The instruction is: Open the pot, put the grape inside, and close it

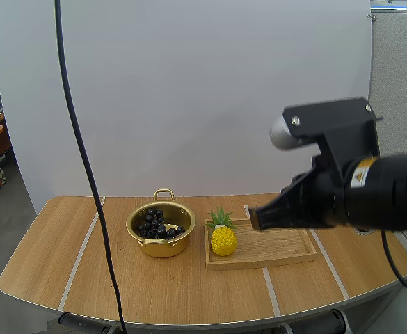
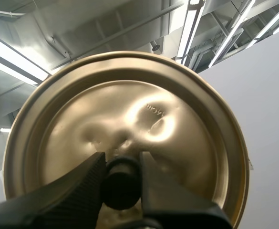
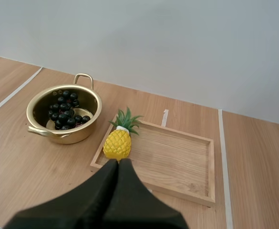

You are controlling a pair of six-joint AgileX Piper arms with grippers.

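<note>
The gold pot (image 1: 161,227) stands uncovered on the table with a bunch of dark grapes (image 1: 158,223) inside it; the right wrist view has the pot (image 3: 63,114) and grapes (image 3: 65,112) too. My left gripper (image 2: 121,183) is shut on the black knob of the gold lid (image 2: 129,129), held up off the table. My right gripper (image 1: 256,220) hangs high over the wooden tray (image 1: 286,247), fingers together as one dark wedge (image 3: 118,167) with nothing in them.
A yellow toy pineapple (image 1: 222,237) stands at the left end of the tray, close to the pot's right side. Pale tape lines (image 1: 81,250) cross the wooden table. Open tabletop lies left of the pot.
</note>
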